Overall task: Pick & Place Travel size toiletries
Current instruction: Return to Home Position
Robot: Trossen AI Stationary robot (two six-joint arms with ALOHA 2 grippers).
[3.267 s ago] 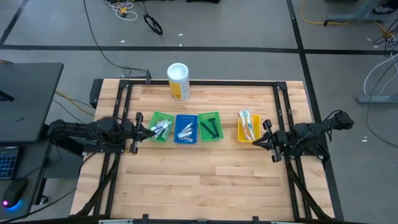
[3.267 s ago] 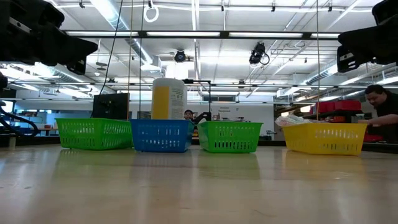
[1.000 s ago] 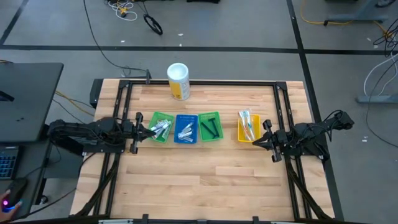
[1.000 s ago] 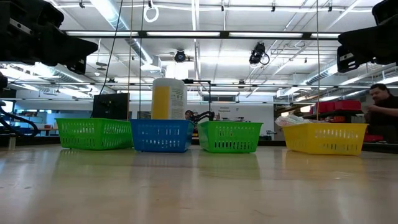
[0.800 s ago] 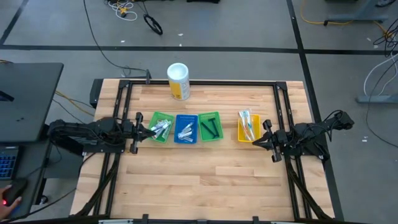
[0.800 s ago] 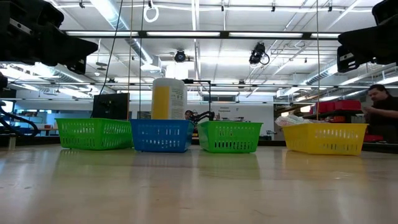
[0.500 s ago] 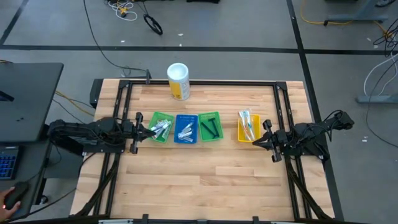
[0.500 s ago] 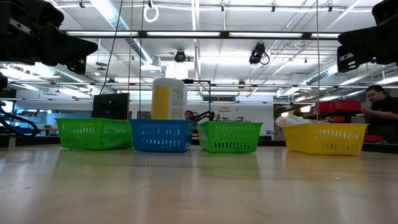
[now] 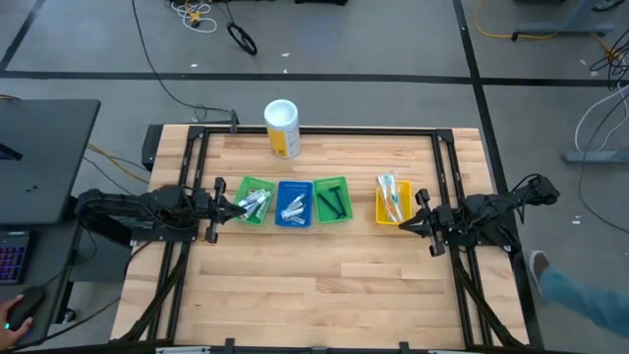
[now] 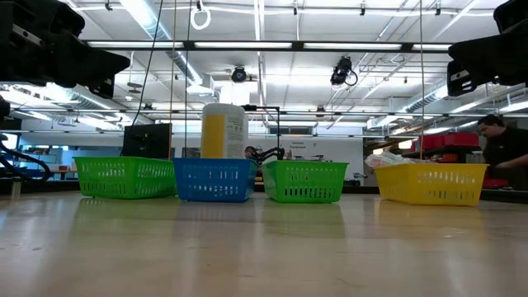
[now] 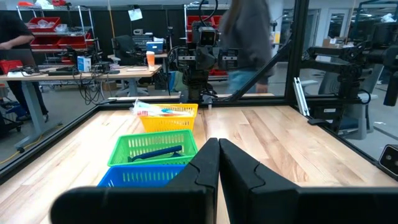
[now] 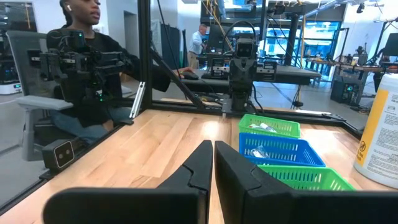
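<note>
**A:** What do the wrist views give that the overhead one doesn't?

**B:** The fingers. The left tool [image 11: 218, 144] has its two dark fingers pressed together with nothing between them, and the right tool [image 12: 212, 145] is the same. From above they are only dark shapes, one at each side edge of the desk [image 9: 324, 285].

**A:** And the toiletries?

**B:** They lie in the row of bins between the arms, and only the overhead view looks inside all of them. There are silvery tubes [image 9: 256, 204] in the left green bin [image 10: 124, 178] and small whitish items [image 9: 293, 206], too small to name, in the blue bin [image 10: 213, 181]. Dark razors [image 9: 334, 204] are in the right green bin [image 10: 304, 181] and pale toothbrushes [image 9: 391, 197] in the yellow bin [image 10: 429, 184].

**A:** What does the low view lose?

**B:** The contents. The mesh walls hide them, apart from something pale above the yellow bin's rim. The arms are cut off at that view's top corners.

**A:** And farther back?

**B:** A white-and-yellow canister [image 9: 281, 128] stands upright near the far edge, its base blocked by the blue bin in the low view. Past the desk frame there is a seated person [image 12: 87, 68] in dark clothing and a blurred figure [image 11: 249, 31]. In the overhead view a leg and shoe [image 9: 580, 290] are cut off at a corner.
</note>
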